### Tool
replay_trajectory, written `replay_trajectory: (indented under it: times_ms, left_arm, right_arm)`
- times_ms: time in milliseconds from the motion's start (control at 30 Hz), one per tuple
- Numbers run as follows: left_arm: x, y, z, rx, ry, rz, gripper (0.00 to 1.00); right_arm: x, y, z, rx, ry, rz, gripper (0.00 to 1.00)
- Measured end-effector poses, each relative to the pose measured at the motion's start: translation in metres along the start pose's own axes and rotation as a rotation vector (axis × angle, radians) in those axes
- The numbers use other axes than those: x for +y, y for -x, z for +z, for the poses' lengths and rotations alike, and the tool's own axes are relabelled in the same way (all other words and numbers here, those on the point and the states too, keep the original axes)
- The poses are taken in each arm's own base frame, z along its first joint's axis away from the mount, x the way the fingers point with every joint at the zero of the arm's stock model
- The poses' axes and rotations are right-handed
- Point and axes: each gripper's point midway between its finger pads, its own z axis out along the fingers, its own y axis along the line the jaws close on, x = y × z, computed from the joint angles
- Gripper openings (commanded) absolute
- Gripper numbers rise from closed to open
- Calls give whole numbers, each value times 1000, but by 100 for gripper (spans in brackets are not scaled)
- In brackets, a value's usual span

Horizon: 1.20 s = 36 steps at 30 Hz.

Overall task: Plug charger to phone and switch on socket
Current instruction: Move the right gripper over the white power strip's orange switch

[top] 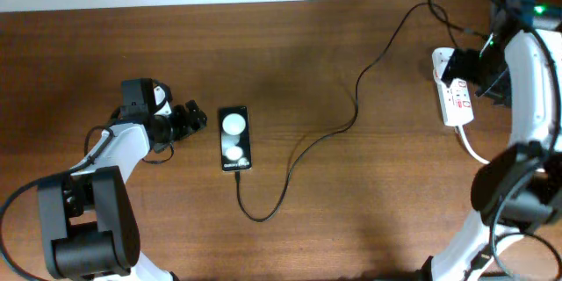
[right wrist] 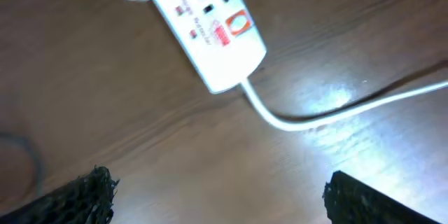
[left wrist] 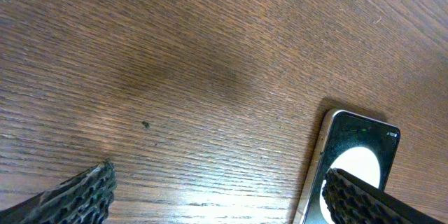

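The black phone (top: 234, 139) lies flat on the wooden table, two white round spots on its screen; its corner shows in the left wrist view (left wrist: 353, 157). The thin black charger cable (top: 351, 121) runs from the phone's near end in a loop up to the socket. The white socket (top: 455, 92) lies at the far right with red marks; its end shows in the right wrist view (right wrist: 210, 35). My left gripper (top: 191, 121) is open and empty, just left of the phone. My right gripper (right wrist: 217, 199) is open and empty, above the table beside the socket.
The socket's thick white cord (right wrist: 336, 112) trails off its near end across the table, also in the overhead view (top: 471, 149). The right arm (top: 527, 97) arches over the table's right edge. A pale wall runs along the far edge.
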Motion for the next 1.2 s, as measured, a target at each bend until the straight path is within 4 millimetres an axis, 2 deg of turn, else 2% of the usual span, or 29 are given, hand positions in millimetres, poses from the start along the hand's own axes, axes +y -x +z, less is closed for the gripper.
replay_trajectory:
  times_ms: [33, 100, 233, 300, 433, 867, 1033, 1200]
  left_arm:
    - [0, 0, 0, 0, 0, 0, 99]
    - [0, 0, 0, 0, 0, 0, 99]
    - [0, 0, 0, 0, 0, 0, 99]
    - [0, 0, 0, 0, 0, 0, 99]
    - [0, 0, 0, 0, 0, 0, 99]
    - [0, 0, 0, 0, 0, 0, 99]
    - [0, 0, 0, 0, 0, 0, 99]
    - [0, 0, 0, 0, 0, 0, 99]
  right_arm:
    - [-3, 7, 13, 6, -14, 8, 99]
    - [-13, 20, 26, -13, -24, 50, 99]
    - [-54, 48, 43, -69, -27, 219, 99]
    - [-66, 57, 49, -89, -26, 268, 99]
    - [-56, 78, 62, -171, 33, 285, 99]
    - [-45, 65, 139, -190, 64, 378, 99]
    - [-45, 70, 144, -224, 77, 407, 99]
    - [-31, 77, 143, -238, 159, 403, 99]
